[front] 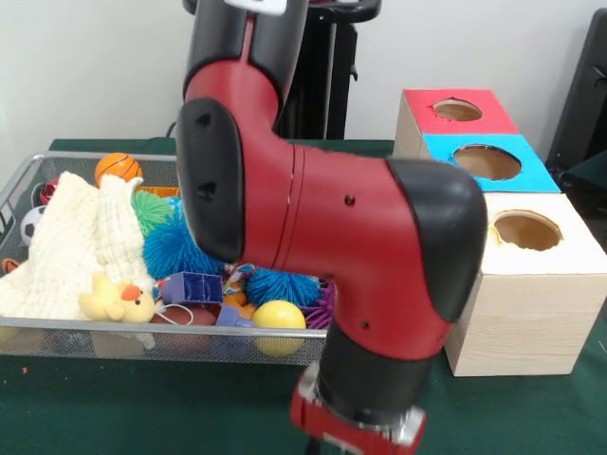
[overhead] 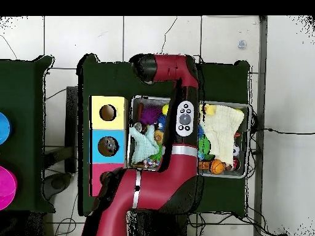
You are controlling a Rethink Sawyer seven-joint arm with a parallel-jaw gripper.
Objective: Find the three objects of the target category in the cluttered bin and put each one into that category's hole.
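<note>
Overhead view: arm (overhead: 175, 153) stretched across wire bin (overhead: 245, 142), elbow folded past far rim. Front view: wrist end low at near table edge, gripper cut off, fingers' state cannot tell. Target category unstated; candidates in bin: yellow ball (front: 279, 317), basketball (front: 118, 168), duck (front: 118, 299). Best to lift clear, recentre over bin, pick an exposed item before reaching toward box holes (front: 487, 161).
</note>
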